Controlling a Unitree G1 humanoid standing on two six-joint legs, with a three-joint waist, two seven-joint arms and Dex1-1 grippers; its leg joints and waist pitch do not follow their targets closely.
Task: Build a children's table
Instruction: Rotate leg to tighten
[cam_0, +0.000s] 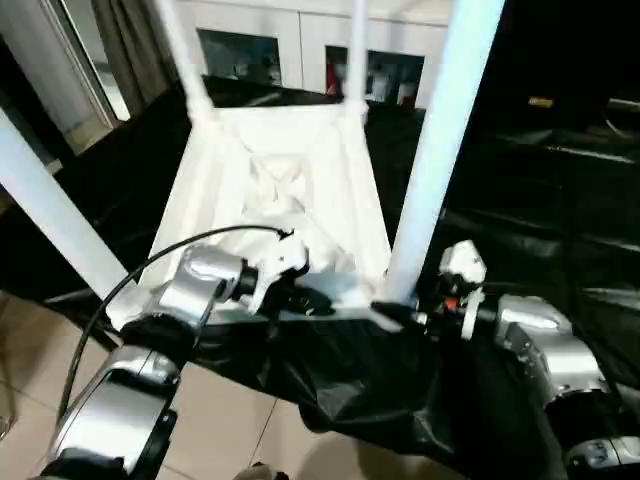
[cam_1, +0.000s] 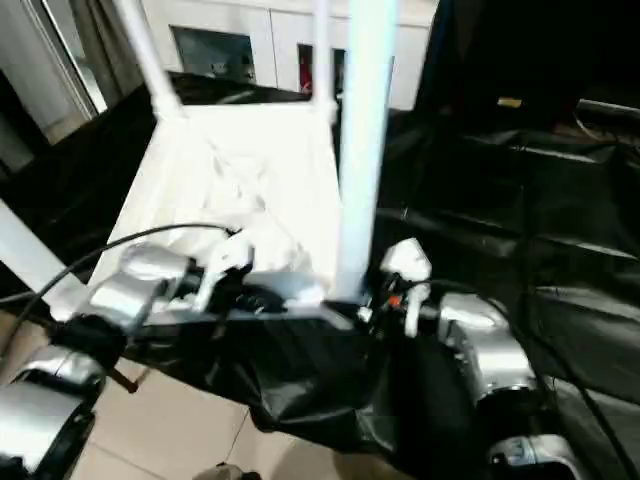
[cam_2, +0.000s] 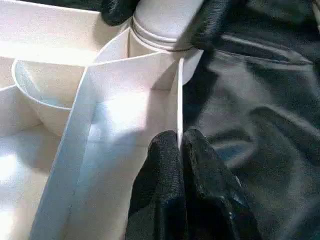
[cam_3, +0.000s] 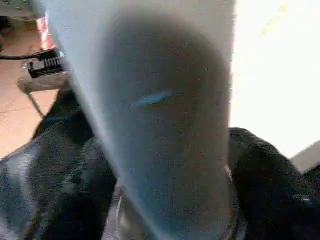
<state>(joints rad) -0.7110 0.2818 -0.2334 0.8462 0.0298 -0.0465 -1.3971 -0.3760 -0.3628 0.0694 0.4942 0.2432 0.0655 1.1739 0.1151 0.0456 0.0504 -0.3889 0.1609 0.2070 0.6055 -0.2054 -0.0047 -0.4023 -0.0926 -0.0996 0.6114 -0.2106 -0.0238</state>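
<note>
Tabletop of white plastic (cam_0: 285, 190), rectangular with rounded corners, is seen lying upside down so that its rimmed underside faces up, resting on a bench draped in crumpled black sheeting (cam_0: 340, 390). Four long round tapered white legs are seen rising from its corners: the near right leg (cam_0: 440, 140) climbs past the top of the head view, the near left leg (cam_0: 50, 210) slants away to the left, and the two far legs (cam_0: 180, 55) stand at the back corners.

The left claw (cam_2: 181, 150) is closed — its two black fingers (cam_2: 160, 170) are pinched on the thin white rim wall of the tabletop's near edge, just beside the near right corner socket. In the head view this claw (cam_0: 300, 298) is seen at the end of a silver forearm (cam_0: 195, 285), with a black cable arching over it.

The right claw (cam_0: 400, 315) is set around the base of the near right leg, where the leg meets its socket; its black fingers (cam_3: 265, 175) are seen on either side of the leg, though a firm grip cannot be told from the blurred wrist view.

Behind the bench a white cabinet with glass doors (cam_0: 300, 45) is seen against the wall — beige floor tiles (cam_0: 230, 420) show in front of the bench.
</note>
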